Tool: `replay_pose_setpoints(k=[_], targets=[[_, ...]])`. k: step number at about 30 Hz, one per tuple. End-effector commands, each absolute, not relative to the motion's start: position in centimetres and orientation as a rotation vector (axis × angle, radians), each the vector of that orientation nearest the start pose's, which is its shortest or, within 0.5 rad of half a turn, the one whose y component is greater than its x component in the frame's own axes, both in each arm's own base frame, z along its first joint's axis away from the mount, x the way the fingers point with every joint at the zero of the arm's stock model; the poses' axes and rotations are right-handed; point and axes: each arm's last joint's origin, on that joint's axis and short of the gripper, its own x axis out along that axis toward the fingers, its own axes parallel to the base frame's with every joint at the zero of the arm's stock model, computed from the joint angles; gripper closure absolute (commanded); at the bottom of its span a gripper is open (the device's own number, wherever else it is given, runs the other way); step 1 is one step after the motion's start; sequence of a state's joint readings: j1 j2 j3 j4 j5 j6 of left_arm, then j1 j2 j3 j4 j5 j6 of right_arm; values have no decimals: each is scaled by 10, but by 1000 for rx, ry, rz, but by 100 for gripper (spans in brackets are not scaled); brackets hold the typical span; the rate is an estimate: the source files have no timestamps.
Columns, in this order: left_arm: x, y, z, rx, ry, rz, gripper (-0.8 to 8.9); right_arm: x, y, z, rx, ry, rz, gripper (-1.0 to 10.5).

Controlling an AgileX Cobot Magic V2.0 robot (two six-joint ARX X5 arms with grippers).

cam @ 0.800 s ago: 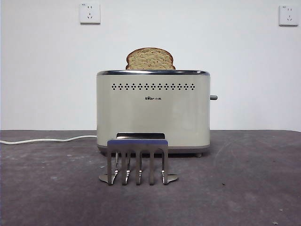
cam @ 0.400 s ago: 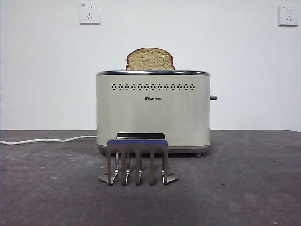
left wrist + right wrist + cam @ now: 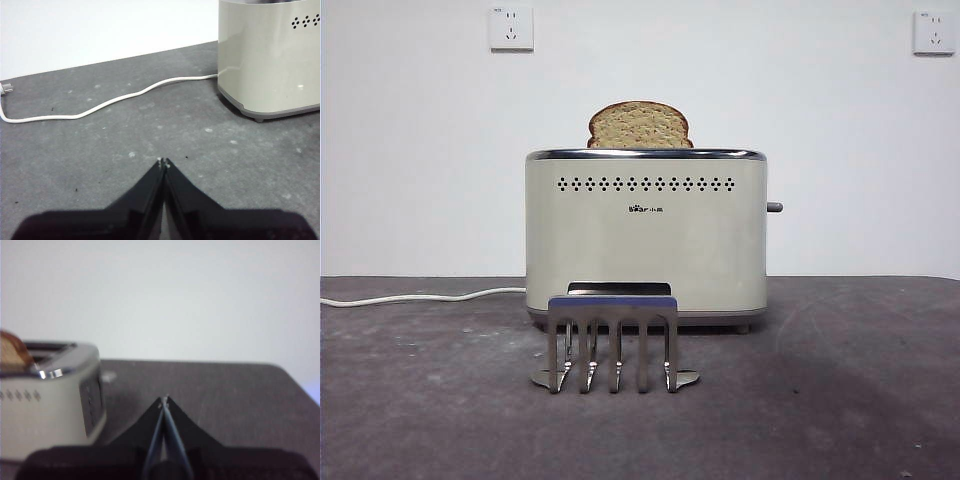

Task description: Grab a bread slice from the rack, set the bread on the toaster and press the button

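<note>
I am looking level across the dark grey table (image 3: 840, 400), and the toaster (image 3: 646, 235) is taking up the middle of my front view, standing upright with its chrome rim on top and its white cord (image 3: 420, 297) trailing away across the tabletop toward one side. The slice of bread (image 3: 639, 126) is sitting in the toaster's slot, only its rounded top showing above the rim. The rack (image 3: 613, 340) is standing just in front of the toaster, with no slice in its prongs. I am seeing both arms off to the sides, the left one waiting and the right one moving, neither one reaching into the front view. The left gripper (image 3: 163, 162) is hanging low over bare table beside the toaster's cord end, its jaws pressed together with nothing between them. The right gripper (image 3: 164, 401) is moving down beside the toaster's narrow end, jaws likewise closed and carrying nothing. The button (image 3: 774, 207) is sticking out of that narrow side, untouched by either gripper.
</note>
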State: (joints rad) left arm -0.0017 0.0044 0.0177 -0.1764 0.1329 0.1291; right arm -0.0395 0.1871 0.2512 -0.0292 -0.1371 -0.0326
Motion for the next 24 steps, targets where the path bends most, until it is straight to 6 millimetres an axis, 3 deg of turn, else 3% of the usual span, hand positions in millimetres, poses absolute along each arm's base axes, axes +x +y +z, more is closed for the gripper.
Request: replay_pose_setpoints(k=[1, 5, 10, 24], targets=[[96, -4, 148, 111, 164, -141, 816, 98, -1, 207, -15, -12, 74, 946], [96, -4, 148, 111, 164, -141, 816, 98, -1, 179, 21, 19, 59, 946], [96, -4, 148, 111, 164, -141, 816, 99, -1, 161, 41, 49, 60, 946], [96, -4, 148, 111, 164, -141, 816, 96, -1, 148, 80, 175, 56, 946]])
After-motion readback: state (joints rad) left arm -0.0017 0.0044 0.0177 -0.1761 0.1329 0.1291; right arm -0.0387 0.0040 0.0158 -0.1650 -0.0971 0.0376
